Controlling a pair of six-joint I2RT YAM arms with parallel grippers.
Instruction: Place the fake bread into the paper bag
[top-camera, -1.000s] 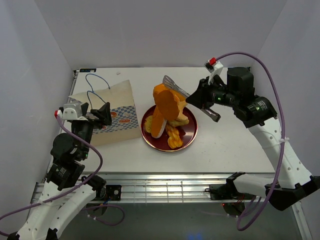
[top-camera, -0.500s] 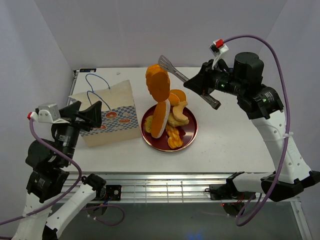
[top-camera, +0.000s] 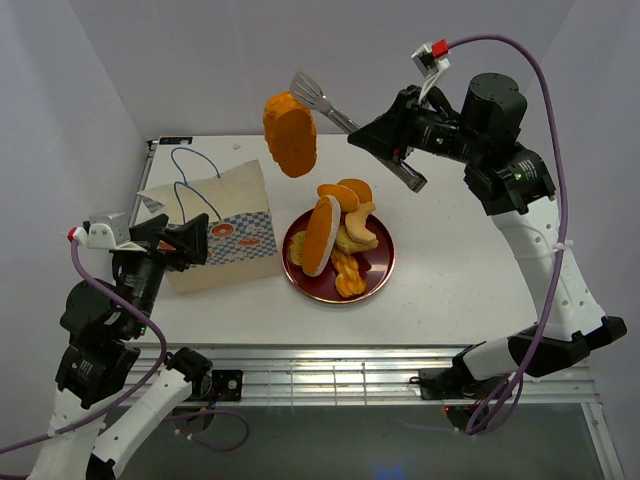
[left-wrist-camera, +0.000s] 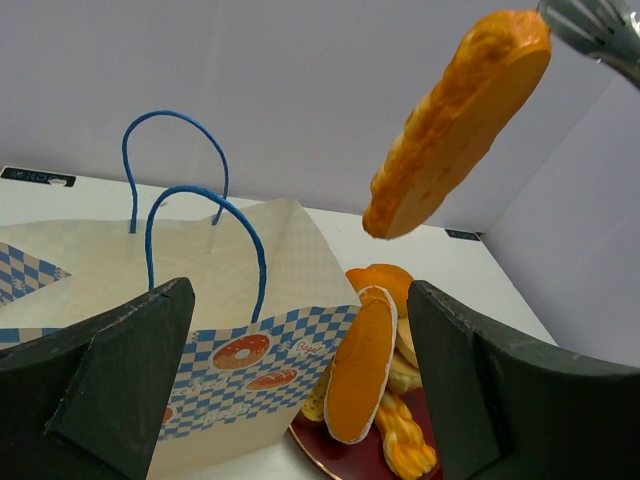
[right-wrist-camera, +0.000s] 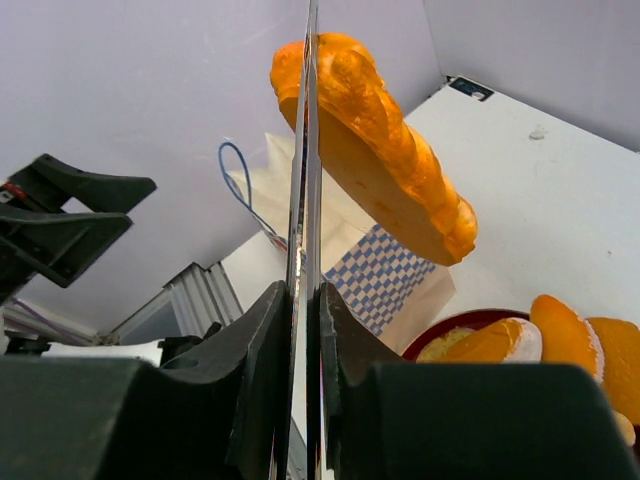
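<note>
Work over the white table (top-camera: 460, 290) and take the paper bag (top-camera: 225, 215) as the reference for every position. Judge the step in hand as transfer. Leave the other bread pieces (top-camera: 322, 235) on the red plate (top-camera: 378, 272), just right of the bag, for later passes. Carry the loaf (top-camera: 290, 133), high in the air above and right of the bag, leftward to a spot directly over the bag's mouth. Check that mouth first: standing open, width of opening not determinable from these views. Use the left gripper (top-camera: 190, 238), fingers spread with nothing between them on the bag's near side, to part and steady the top edge if required. Note the right gripper (top-camera: 395, 145) pressed tight on the handle of the tongs (top-camera: 325, 100), pinching only the loaf's upper end. Expect swing and slip from that one-end hold, so move slowly. Lower the free end in first, then release. Steer clear of the handles (top-camera: 190, 160).

Materials:
- Table: matte, flat.
- Bag: thin tan kraft paper, easily creased, with a blue-and-white checked band and bread pictures.
- Plate: round, dark red, glossy.
- Loaf: long oval, glossy orange-golden plastic, probably hard and slick.
- Tongs: thin bright metal with a slotted head.
- Handles: thin blue cord, arched upright.
</note>
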